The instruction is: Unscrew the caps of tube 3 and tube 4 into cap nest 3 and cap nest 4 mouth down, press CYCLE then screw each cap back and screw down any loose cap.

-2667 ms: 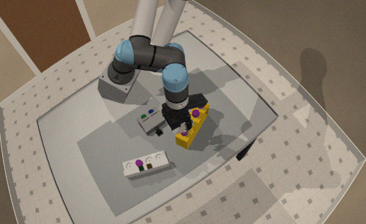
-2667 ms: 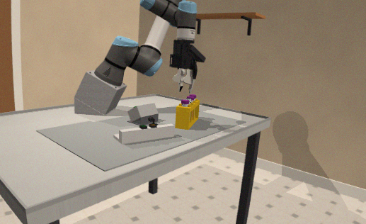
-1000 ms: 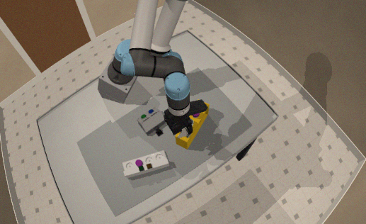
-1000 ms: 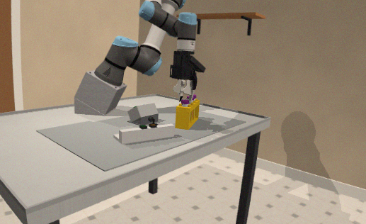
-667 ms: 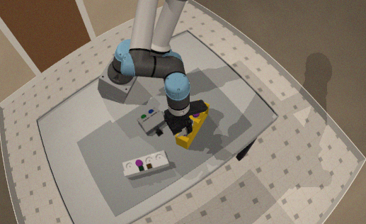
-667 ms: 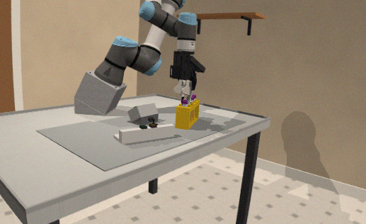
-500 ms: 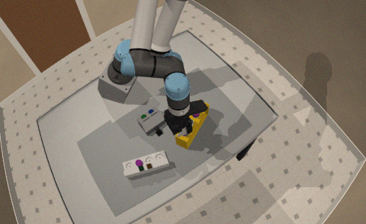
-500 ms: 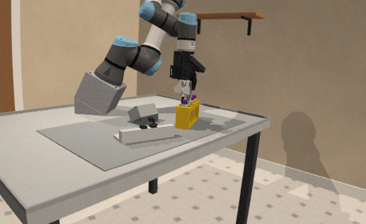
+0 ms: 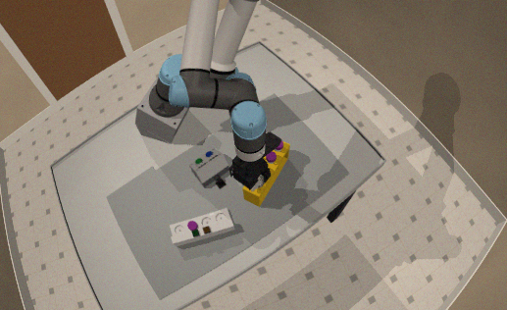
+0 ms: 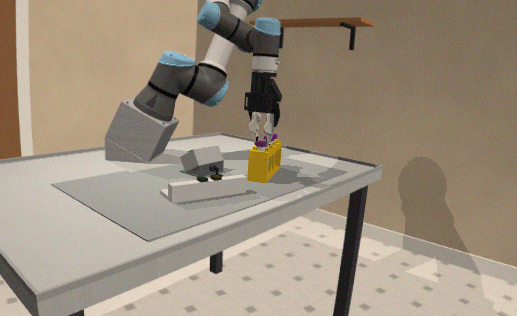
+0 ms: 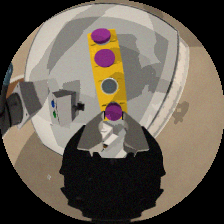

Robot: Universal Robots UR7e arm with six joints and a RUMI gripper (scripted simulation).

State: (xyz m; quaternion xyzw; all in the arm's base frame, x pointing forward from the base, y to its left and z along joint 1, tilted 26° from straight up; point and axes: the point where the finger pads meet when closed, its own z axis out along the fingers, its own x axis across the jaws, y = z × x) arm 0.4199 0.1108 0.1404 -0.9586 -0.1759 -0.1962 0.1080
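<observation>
The yellow decapping station DS [image 9: 254,198] [image 10: 257,167] [image 11: 119,70] holds the four tubes. My gripper [image 11: 113,111] is shut on the purple cap of tube 4 [image 11: 114,111] [image 10: 261,143], at the station's near end in the wrist view; the cap sits at tube 4's mouth. Tube 3 [image 11: 109,86] is uncapped. The cap of tube 2 [image 9: 271,157] [image 11: 104,58] and the cap of tube 1 [image 9: 279,145] [image 11: 101,35] are on; I cannot tell whether either stands higher. A purple cap [image 9: 192,226] lies in nest 3 of the white cap tray CT [image 9: 189,239] [image 10: 193,193].
The grey housing [image 9: 209,169] [image 10: 203,159] [image 11: 64,107] with the blue CYCLE key [image 9: 209,154] [image 11: 53,103] and green READY key [image 9: 199,161] stands beside the station. The tray's amber lamp [image 9: 206,230] and green lamp [image 9: 195,232] look dark. A small black part sticks out by the housing.
</observation>
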